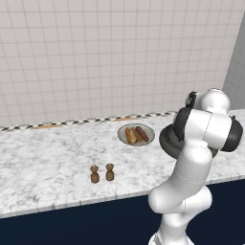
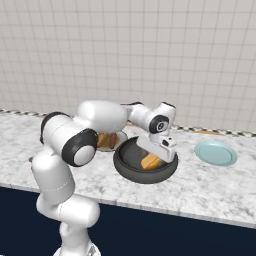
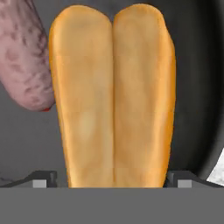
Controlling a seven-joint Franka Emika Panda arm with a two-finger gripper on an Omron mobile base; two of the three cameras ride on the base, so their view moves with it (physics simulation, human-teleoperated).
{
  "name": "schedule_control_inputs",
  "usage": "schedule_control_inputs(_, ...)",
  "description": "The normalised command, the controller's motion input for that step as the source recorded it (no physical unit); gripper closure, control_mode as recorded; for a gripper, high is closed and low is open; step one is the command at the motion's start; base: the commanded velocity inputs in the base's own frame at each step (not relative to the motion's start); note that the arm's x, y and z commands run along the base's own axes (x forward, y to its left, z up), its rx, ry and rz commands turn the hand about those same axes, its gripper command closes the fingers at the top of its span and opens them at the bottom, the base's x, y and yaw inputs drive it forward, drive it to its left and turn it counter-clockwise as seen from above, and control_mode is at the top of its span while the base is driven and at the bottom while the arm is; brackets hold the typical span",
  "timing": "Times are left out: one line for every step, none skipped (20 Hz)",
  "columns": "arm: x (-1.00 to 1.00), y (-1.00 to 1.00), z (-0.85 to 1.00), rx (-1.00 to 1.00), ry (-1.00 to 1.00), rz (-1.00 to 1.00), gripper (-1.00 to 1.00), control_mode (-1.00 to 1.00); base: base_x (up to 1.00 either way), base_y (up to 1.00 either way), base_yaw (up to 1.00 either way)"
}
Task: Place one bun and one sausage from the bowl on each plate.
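**Desk:** What does the hand view give you?

**Operator:** I see a bun point(image 3: 113, 96) running lengthwise up from between the fingertips point(image 3: 43, 178); one tip sits at each side of its near end, spread about as wide as the bun. I cannot tell whether they press it or merely flank it. A pinkish sausage point(image 3: 24, 57) lies just beside the bun, touching or nearly so; both rest on the dark floor of the bowl point(image 3: 192, 87).

**Desk:** And from the base?

**Operator:** In the right base view I have the gripper point(image 2: 156, 152) down inside the bowl point(image 2: 125, 169), over the bun point(image 2: 149, 161); the bowl stands on the marble counter point(image 2: 210, 185) near its front edge. A teal plate point(image 2: 215, 152) lies apart from the bowl, toward the wall, with nothing on it that I can see.

**Desk:** The other plate?

**Operator:** In the left base view I see the beige plate point(image 1: 136, 134) just beside the bowl point(image 1: 166, 141), already carrying a bun point(image 1: 130, 135) and a sausage point(image 1: 142, 133) side by side; the arm hides most of the bowl there. Two small brown shakers point(image 1: 102, 173) stand together nearer the counter's front, well apart from the plate.
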Motion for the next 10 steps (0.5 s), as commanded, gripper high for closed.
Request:
schedule_control_inputs(0.0,0.01,-0.25,-0.16,0.05,-0.14,-1.0,-1.0,0.0,0.0,0.0)
schedule_control_inputs(0.0,0.0,-0.31,-0.15,0.06,-0.13,-1.0,-1.0,0.0,0.0,0.0)
schedule_control_inputs(0.0,0.0,-0.34,-0.14,0.07,-0.12,-1.0,-1.0,0.0,0.0,0.0)
schedule_control_inputs(0.0,0.0,-0.36,-0.11,0.11,-0.1,-1.0,-1.0,0.0,0.0,0.0)
schedule_control_inputs(0.0,0.0,-0.36,-0.07,0.15,-0.07,-1.0,-1.0,0.0,0.0,0.0)
schedule_control_inputs(0.0,-0.01,-0.33,-0.05,0.14,-0.04,-1.0,-1.0,0.0,0.0,0.0)
schedule_control_inputs(0.0,-0.06,-0.34,0.0,0.06,-0.03,-1.0,-1.0,0.0,0.0,0.0)
schedule_control_inputs(0.0,-0.04,-0.27,0.0,0.05,-0.02,-1.0,-1.0,0.0,0.0,0.0)
schedule_control_inputs(0.0,-0.03,-0.12,0.0,0.05,-0.03,-1.0,-1.0,0.0,0.0,0.0)
schedule_control_inputs(0.03,-0.2,-0.01,0.0,0.1,-0.09,1.0,-1.0,0.0,0.0,0.0)
